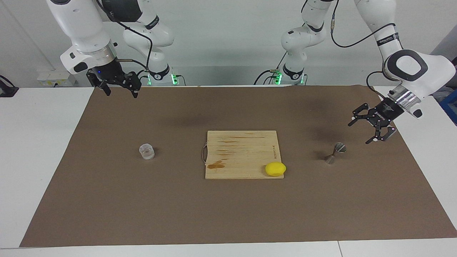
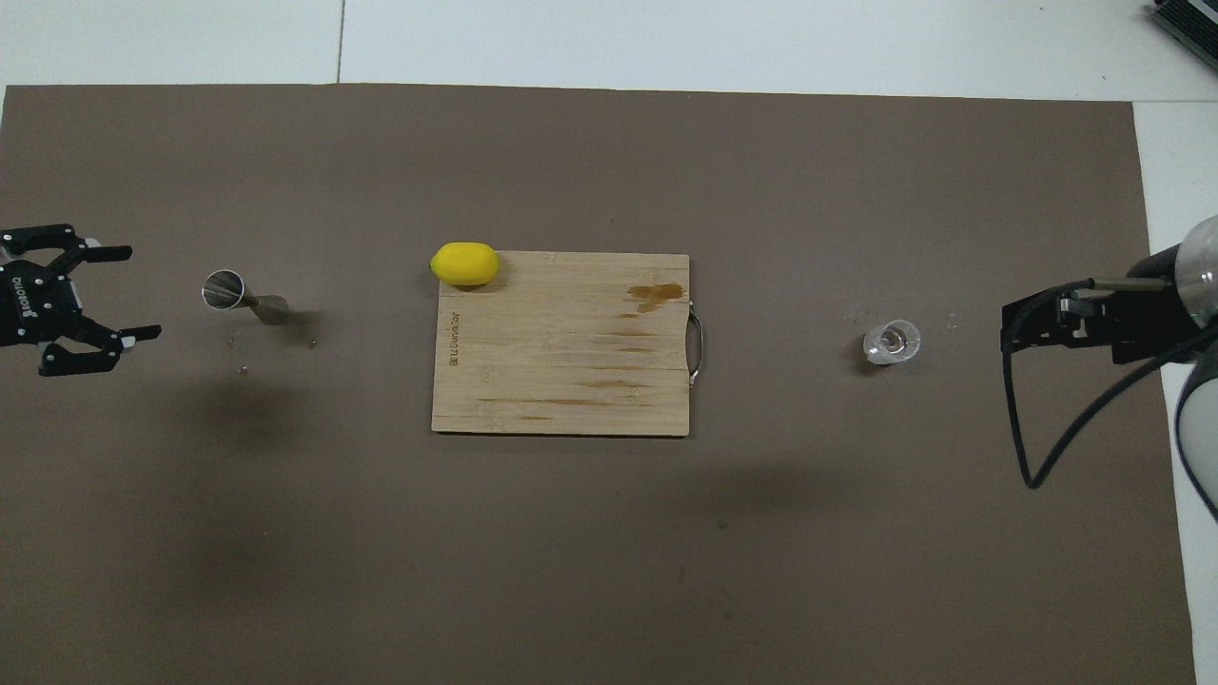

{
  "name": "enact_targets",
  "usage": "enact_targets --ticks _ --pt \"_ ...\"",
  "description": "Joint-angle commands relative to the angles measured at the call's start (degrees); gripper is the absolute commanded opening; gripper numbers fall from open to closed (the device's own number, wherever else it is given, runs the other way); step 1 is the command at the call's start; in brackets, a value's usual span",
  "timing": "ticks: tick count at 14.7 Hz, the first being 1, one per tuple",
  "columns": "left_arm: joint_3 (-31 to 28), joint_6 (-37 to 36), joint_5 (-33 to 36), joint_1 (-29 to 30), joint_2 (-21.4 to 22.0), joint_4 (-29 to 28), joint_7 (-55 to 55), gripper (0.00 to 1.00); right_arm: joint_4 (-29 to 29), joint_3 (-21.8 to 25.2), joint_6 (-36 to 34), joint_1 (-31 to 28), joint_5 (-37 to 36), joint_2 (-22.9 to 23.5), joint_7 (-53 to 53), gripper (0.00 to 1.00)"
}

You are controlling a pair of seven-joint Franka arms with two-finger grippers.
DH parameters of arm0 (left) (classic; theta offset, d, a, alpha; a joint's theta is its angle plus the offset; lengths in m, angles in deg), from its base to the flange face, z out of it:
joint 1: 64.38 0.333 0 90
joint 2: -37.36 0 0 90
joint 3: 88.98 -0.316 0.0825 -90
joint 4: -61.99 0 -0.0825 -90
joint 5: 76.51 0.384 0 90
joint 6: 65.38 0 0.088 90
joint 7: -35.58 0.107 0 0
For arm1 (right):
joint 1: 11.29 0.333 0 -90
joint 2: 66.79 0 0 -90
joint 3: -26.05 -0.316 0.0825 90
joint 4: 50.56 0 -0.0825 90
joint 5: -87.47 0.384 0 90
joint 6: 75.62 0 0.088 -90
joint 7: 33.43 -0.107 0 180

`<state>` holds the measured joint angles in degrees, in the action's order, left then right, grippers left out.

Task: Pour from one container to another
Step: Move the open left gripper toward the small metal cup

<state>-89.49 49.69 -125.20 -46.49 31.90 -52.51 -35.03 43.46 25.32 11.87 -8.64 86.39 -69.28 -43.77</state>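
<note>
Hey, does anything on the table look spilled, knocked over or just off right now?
Yes. The steel jigger stands upright on the mat, but a brownish stain marks the cutting board.

A brown mat [image 1: 142,214] covers a white table [image 1: 35,142] before a pale wall [image 1: 221,35].

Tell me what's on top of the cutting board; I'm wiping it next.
On the cutting board a yellow lemon sits at one corner, overhanging the edge, with brownish stains elsewhere. Whatever lies under the lemon is covered.
</note>
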Motion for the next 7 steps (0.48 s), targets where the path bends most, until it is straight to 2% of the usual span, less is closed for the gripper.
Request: enact_targets --ticks 1,7 --pt "0.6 3.6 -6.0 0.8 4.1 -6.7 2.3 1.0 0.6 0.1 -0.7 -0.5 1.1 -1.3 0.8 1.0" --pt "0.4 8.7 -19.7 0.9 4.4 -15.0 14.2 1.0 0.4 0.0 -0.1 0.0 1.1 -1.6 1.2 1.0"
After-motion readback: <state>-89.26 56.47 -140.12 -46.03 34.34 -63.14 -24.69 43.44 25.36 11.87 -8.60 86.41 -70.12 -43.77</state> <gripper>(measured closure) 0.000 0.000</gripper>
